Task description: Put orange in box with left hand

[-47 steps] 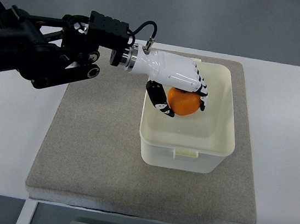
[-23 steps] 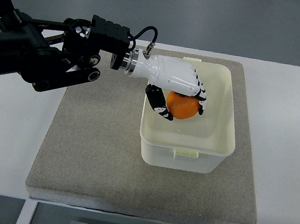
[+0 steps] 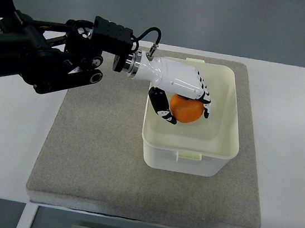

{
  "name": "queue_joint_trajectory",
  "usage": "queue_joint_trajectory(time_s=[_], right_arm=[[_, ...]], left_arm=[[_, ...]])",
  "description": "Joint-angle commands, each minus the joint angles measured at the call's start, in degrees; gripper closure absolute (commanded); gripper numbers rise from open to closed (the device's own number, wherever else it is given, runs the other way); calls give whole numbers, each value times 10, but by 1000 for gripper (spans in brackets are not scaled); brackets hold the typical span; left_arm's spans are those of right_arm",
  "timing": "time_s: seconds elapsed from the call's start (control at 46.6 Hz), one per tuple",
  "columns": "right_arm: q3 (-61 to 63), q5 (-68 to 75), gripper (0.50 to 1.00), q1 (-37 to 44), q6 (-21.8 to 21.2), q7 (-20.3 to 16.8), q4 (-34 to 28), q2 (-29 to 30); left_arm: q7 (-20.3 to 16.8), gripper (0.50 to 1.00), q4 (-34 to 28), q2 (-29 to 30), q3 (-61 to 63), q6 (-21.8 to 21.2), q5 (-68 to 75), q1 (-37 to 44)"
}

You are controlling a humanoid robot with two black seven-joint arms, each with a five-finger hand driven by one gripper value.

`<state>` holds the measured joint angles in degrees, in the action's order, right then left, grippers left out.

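Top view, single camera. Take the box [image 3: 188, 152] as your landmark: a cream, open-topped plastic tub sitting on the grey felt mat [image 3: 91, 151], toward the mat's right side. The mat in turn lies on the white table [image 3: 298, 139].

Left hand [image 3: 180, 92]: you will see it over the box interior, in the half of the box away from the robot. Its arm [image 3: 41, 60], black and bulky, reaches the box from the left across the far-left corner of the mat. The white shell of the hand covers the box's far-left part.

Hand state: fingers [image 3: 204, 96] curled over the top and right side of the orange [image 3: 186, 108], thumb [image 3: 158, 103] pressed in from the left. Note this as clamped on the fruit, not spread.

Orange: inside the outline of the box, roughly mid-width, nearer the far wall than the near wall. You cannot tell from this steep angle whether it touches the box floor or hangs above it.

The near wall of the box carries a small latch tab [image 3: 188, 155] at its middle, facing the robot.

Right arm: does not show.
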<state>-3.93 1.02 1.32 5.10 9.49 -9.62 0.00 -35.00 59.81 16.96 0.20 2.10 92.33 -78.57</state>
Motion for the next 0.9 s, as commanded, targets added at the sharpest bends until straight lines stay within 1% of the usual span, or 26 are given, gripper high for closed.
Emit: queue_joint_trajectory(time_s=[0.0, 0.021, 0.043, 0.064, 0.107, 0.15, 0.172, 0.515, 0.579, 0.75, 0.879], right_arm=[[0, -1, 568, 0, 0, 0, 0, 0], [0, 0, 568, 0, 0, 0, 0, 0], [0, 0, 568, 0, 0, 0, 0, 0], [0, -1, 568, 0, 0, 0, 0, 0], [0, -1, 568, 0, 0, 0, 0, 0], [0, 0, 568, 0, 0, 0, 0, 0], [0, 0, 568, 0, 0, 0, 0, 0], [0, 0, 568, 0, 0, 0, 0, 0], [1, -1, 568, 0, 0, 0, 0, 0], [0, -1, 568, 0, 0, 0, 0, 0], [0, -1, 568, 0, 0, 0, 0, 0]], left_arm=[[0, 611, 0, 0, 0, 0, 0, 1], [0, 600, 0, 0, 0, 1, 0, 1], [0, 575, 0, 0, 0, 2, 0, 1], [0, 564, 0, 0, -1, 2, -1, 1], [0, 557, 0, 0, -1, 2, -1, 1], [0, 527, 0, 0, -1, 2, -1, 1], [0, 525, 0, 0, -1, 2, -1, 1], [0, 527, -3, 5, -26, -8, -14, 1], [0, 529, -19, 11, -45, -8, -21, 2], [0, 536, -86, 31, -99, -9, -22, 1], [0, 536, -108, 45, -137, -9, -26, 2]])
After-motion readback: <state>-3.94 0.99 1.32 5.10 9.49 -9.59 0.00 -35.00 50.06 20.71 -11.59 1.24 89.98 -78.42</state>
